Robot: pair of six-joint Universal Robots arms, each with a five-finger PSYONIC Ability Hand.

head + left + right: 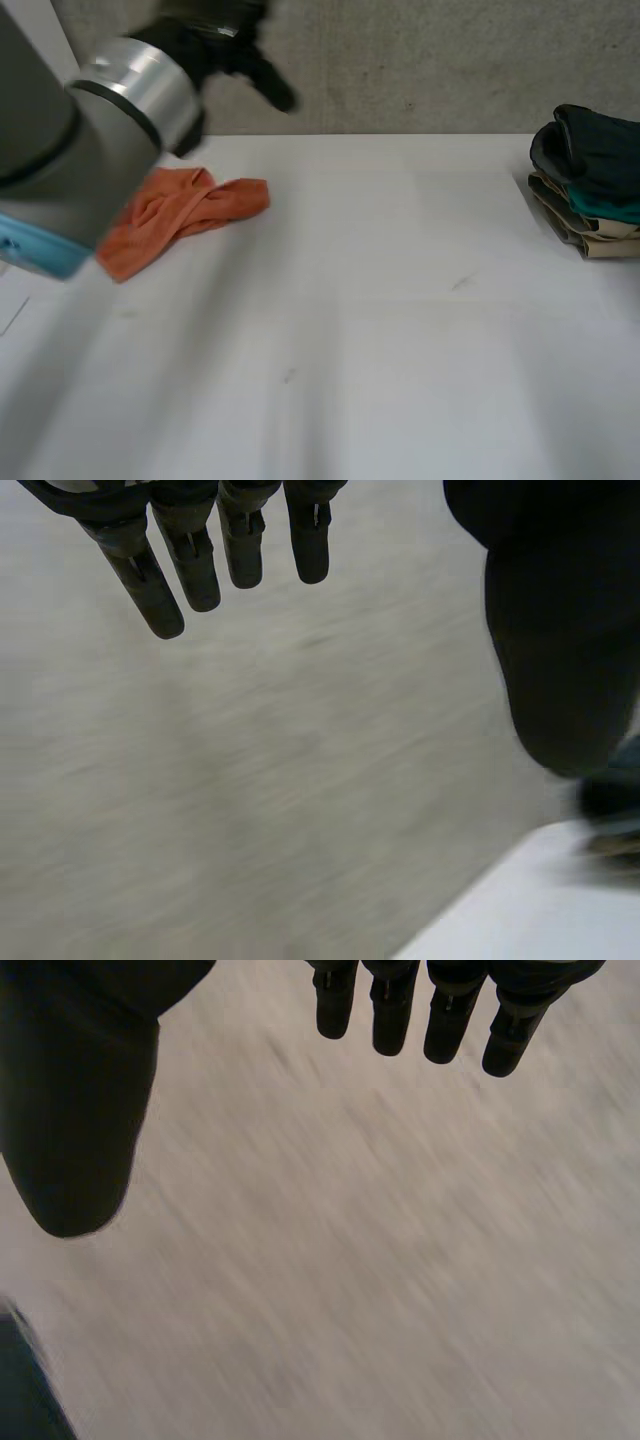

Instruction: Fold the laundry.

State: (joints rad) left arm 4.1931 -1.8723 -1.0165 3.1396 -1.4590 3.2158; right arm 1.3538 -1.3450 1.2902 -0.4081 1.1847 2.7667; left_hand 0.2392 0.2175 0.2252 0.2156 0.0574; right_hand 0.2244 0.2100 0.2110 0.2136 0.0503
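Grey arm (35, 120), light-blue cap (35, 250), black robot hand (205, 45)

Both hands open, fingers straight.
The left arm (95, 140) reaches up and forward, with the left hand (225, 45) at its end. The left hand and the right hand (80, 1110) each hold their thumb wide apart from extended fingers.

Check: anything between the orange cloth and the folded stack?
Nothing: the head view shows bare white table between the orange cloth and the folded stack.
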